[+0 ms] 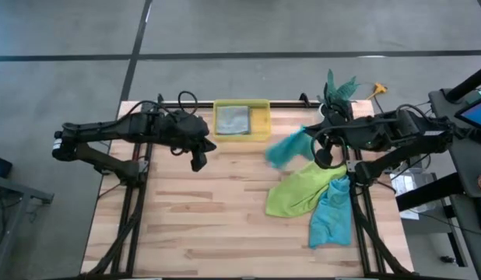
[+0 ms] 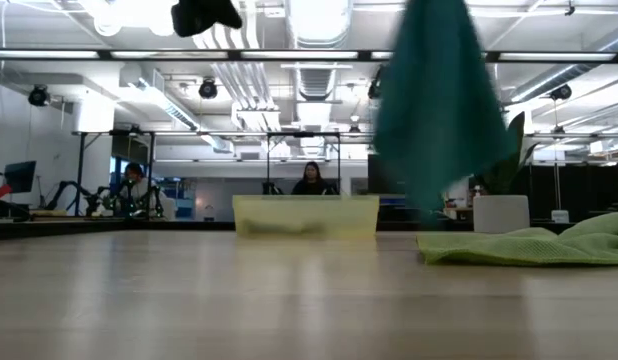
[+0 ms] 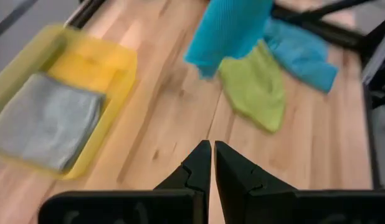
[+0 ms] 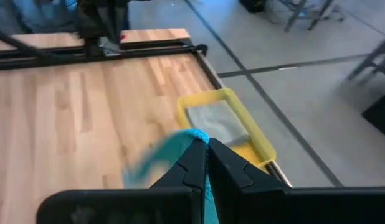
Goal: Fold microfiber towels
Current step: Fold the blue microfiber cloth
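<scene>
My right gripper (image 1: 317,145) is shut on a teal towel (image 1: 287,148), held in the air over the table's right half. The towel hangs as a dark teal sheet in the low view (image 2: 435,110). A lime green towel (image 1: 301,191) lies crumpled on the table below it, and a second teal towel (image 1: 332,215) lies partly on the green one. A grey towel (image 1: 233,119) lies folded in the yellow bin (image 1: 262,117). My left gripper (image 1: 198,161) is shut and empty, raised above the table just left of the bin. My right gripper pinches the teal towel's top part (image 4: 194,135) between its two fingers, which come slanting from the table's right side. Whether it is an edge or a fold, I cannot tell. The towel hangs slack below the fingers, its lower end (image 2: 429,200) clear of the table.
The yellow bin stands at the table's far edge, middle. A green plant (image 1: 339,87) and cables sit at the far right corner. Bare wood lies across the table's left and near parts (image 1: 209,225). People sit in the room beyond the table (image 2: 311,178).
</scene>
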